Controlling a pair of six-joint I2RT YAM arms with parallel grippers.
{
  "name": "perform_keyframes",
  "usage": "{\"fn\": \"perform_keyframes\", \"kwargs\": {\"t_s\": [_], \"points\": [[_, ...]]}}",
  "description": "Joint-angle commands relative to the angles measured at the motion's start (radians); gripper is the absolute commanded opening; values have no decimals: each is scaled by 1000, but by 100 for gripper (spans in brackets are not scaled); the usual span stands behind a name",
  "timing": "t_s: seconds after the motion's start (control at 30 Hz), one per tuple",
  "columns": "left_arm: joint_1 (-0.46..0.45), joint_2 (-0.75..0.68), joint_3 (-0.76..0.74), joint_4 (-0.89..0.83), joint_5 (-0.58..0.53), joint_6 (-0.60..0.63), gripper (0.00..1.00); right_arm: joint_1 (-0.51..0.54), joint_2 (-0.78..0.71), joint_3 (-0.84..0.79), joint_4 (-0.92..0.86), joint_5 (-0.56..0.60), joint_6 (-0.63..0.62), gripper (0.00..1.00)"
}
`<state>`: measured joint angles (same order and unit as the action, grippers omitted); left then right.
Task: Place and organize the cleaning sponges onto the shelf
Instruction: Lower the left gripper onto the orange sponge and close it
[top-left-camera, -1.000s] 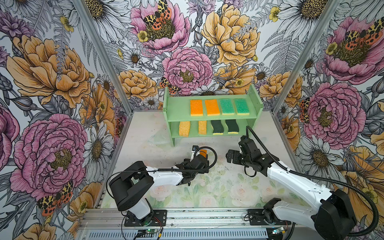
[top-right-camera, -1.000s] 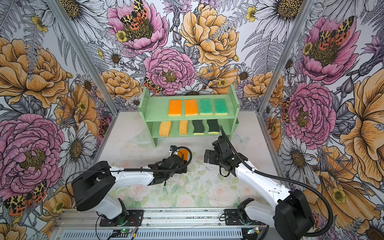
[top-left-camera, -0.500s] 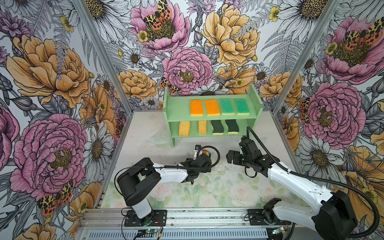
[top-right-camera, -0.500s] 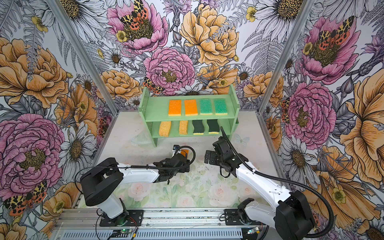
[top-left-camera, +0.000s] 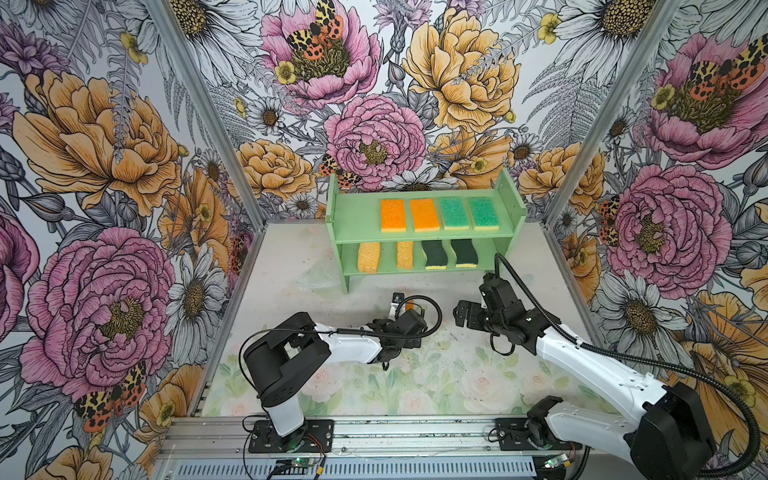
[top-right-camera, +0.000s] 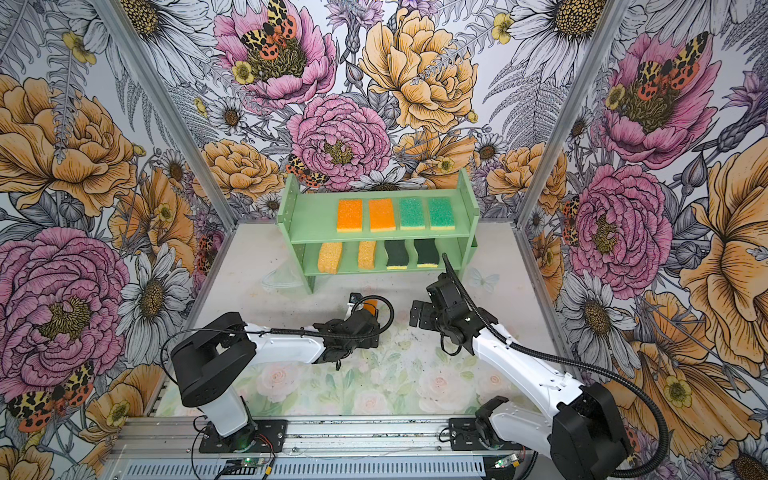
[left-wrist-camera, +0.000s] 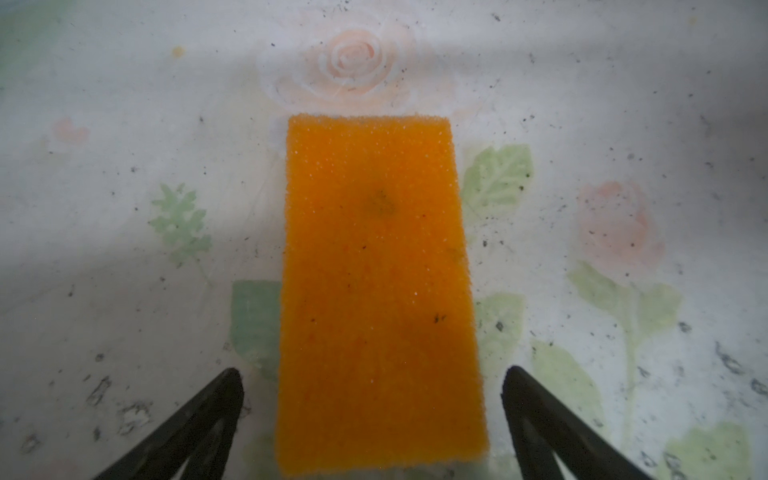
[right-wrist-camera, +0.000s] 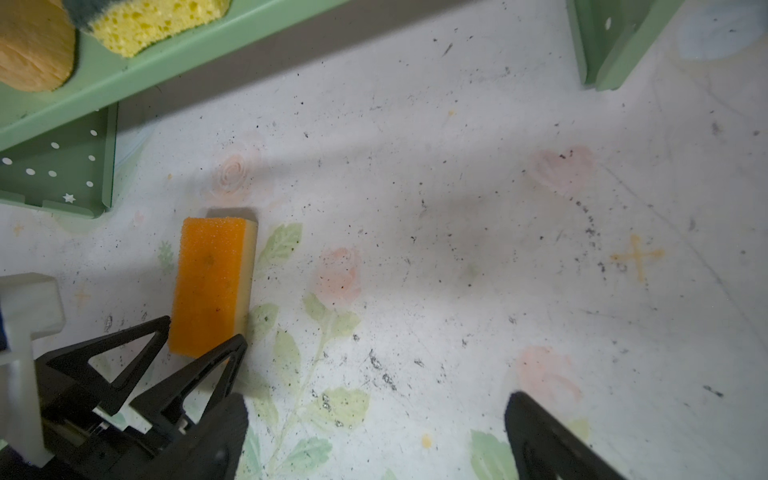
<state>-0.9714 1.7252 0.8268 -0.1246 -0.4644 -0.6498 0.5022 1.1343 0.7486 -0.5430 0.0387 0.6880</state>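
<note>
Mia: What was the left claw (left-wrist-camera: 372, 374) doing?

Ben: It was wide open, let go. Its two black fingers (left-wrist-camera: 226, 390) stood one on each side of the loose orange sponge (left-wrist-camera: 380, 270), near one short end. There was a little gap on both sides, so it was not squeezing.

Mia: Where was that sponge?

Ben: It lay flat on the table (top-left-camera: 457, 374), orange side up, close to the middle. It was near the left front leg of the shelf (top-left-camera: 357, 216), at about 4 o'clock from that leg.

Mia: And where was the shelf?

Ben: Think of the table as a clock seen from above. The shelf stood at 12 o'clock, by the back wall.

Mia: What sat on it?

Ben: On the top board, from left to right, lay two orange sponges (top-left-camera: 392, 215) (top-left-camera: 424, 214) and then two green sponges (top-left-camera: 454, 213) (top-left-camera: 483, 213). They were flat and side by side. On the bottom board, from left to right, lay two yellow sponges (top-left-camera: 368, 257) (top-left-camera: 404, 254) and then two dark green sponges (top-left-camera: 434, 254) (top-left-camera: 464, 252) with wavy edges.

Mia: And the right claw (right-wrist-camera: 376, 399)?

Ben: It hung at about 3 o'clock from the loose orange sponge, a little way off. It was wide open too and held nothing. Only the speckled table showed between its fingers.
</note>
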Motion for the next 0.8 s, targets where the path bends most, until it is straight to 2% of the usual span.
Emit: {"fn": "perform_keyframes", "kwargs": {"t_s": [0.0, 0.4, 0.77], "points": [[-10, 11, 26, -24, -36, -16, 98, -5, -21, -9, 7, -2, -2, 99], [-15, 20, 45, -47, -59, -12, 88, -7, -21, -7, 8, -4, -1, 99], [-13, 44, 73, -50, -52, -5, 87, -8, -18, -7, 8, -5, -1, 99]]}}
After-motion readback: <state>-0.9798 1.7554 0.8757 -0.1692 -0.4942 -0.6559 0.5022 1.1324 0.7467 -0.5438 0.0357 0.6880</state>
